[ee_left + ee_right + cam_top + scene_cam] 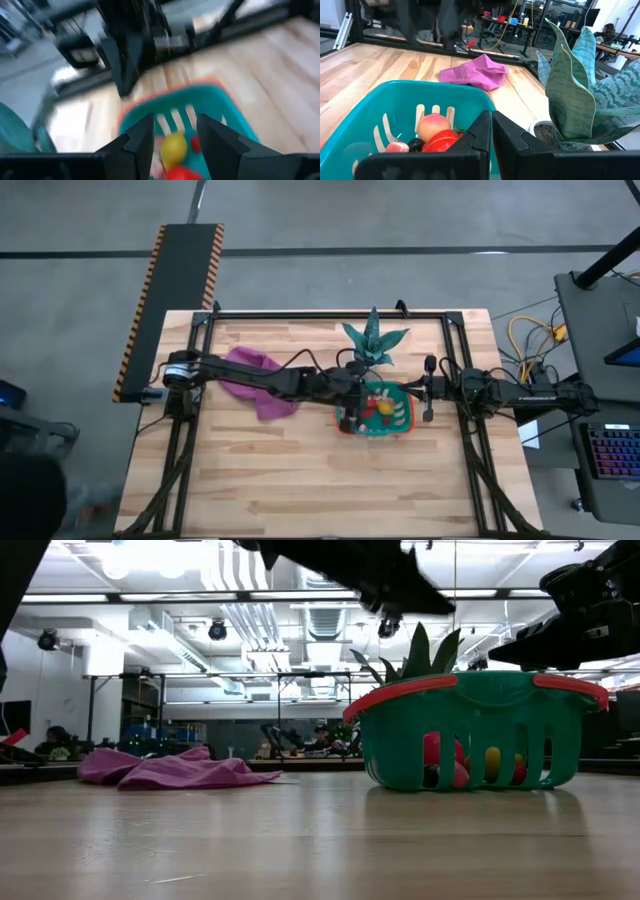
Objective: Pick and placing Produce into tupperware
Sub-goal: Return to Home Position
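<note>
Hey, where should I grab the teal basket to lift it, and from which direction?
Pinch the teal basket by its red rim, coming straight down: that lip is thin and exposed, the walls likely too wide. The left gripper hangs open over it; right gripper sits shut beside it.

Finding: I can read no text, brand, label or number in any of my views.

The only sign-like marking is orange-and-black hazard striping. It runs along both long edges of the dark rectangular panel (175,300) lying off the table at about ten o'clock in the high view.

The backlit keyboard with pink and blue keys (612,452), at about three o'clock beyond the table edge, has key legends too small to read.
</note>
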`<state>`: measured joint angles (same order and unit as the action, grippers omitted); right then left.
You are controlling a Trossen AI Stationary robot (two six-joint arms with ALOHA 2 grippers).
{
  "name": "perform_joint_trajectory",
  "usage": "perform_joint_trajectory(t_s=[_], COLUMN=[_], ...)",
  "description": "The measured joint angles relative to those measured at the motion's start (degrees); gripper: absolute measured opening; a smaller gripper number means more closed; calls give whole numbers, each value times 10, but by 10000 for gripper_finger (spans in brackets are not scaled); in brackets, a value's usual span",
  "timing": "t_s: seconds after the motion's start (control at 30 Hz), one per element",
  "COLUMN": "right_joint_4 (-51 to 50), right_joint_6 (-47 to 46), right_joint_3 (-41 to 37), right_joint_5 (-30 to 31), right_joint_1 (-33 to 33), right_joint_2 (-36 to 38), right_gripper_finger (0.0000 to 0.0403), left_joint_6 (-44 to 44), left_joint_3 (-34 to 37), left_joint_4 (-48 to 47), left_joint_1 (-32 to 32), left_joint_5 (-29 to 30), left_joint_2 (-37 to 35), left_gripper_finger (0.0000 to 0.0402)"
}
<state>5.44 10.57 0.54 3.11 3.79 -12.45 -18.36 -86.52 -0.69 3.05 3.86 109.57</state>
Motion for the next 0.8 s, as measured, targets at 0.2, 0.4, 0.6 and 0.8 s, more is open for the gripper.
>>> perform_joint_trajectory(t_s=[0.2,0.4,0.6,0.8], right_joint_4=[0,0,-1,-1], right_joint_6=[0,0,-6,-6], right_joint_3=[0,0,0,0], right_joint_5=[0,0,0,0], right_joint_1=[0,0,0,0], right_joint_2=[0,0,0,-1], right_gripper_finger=[9,9,9,9], left_joint_6=[0,-19,-20,-20], left_joint_3=[-2,-1,7,33], left_joint_4=[29,27,24,5], left_joint_1=[1,1,1,1], left_joint_5=[0,0,0,0], left_joint_2=[-27,-66,-99,-125], left_gripper_finger=[132,125,69,5])
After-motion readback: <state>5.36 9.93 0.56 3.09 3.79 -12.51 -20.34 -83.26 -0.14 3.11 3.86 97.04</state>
